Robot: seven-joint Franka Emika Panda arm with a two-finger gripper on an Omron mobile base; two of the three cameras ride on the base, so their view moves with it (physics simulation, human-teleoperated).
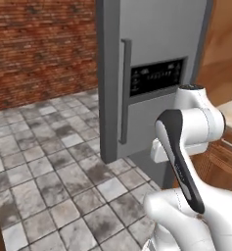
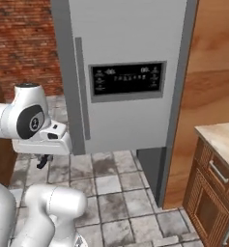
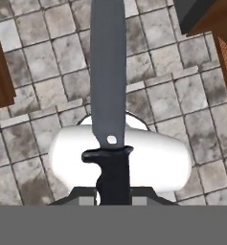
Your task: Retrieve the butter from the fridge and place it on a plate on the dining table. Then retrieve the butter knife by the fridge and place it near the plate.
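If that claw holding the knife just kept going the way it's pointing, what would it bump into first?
Probably the tiled floor. The gripper, shut on the butter knife, points down in the hand view, so the blade tip would likely touch the tiles first. The robot's own white body lies close below too; depth is unclear.

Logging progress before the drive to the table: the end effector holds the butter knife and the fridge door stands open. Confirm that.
Right on the door. The fridge is open: the right base view shows its door swung out over the floor tiles, display panel and handle facing out. The rest holds: in the hand view the end effector is shut on the butter knife, gripping its dark handle.
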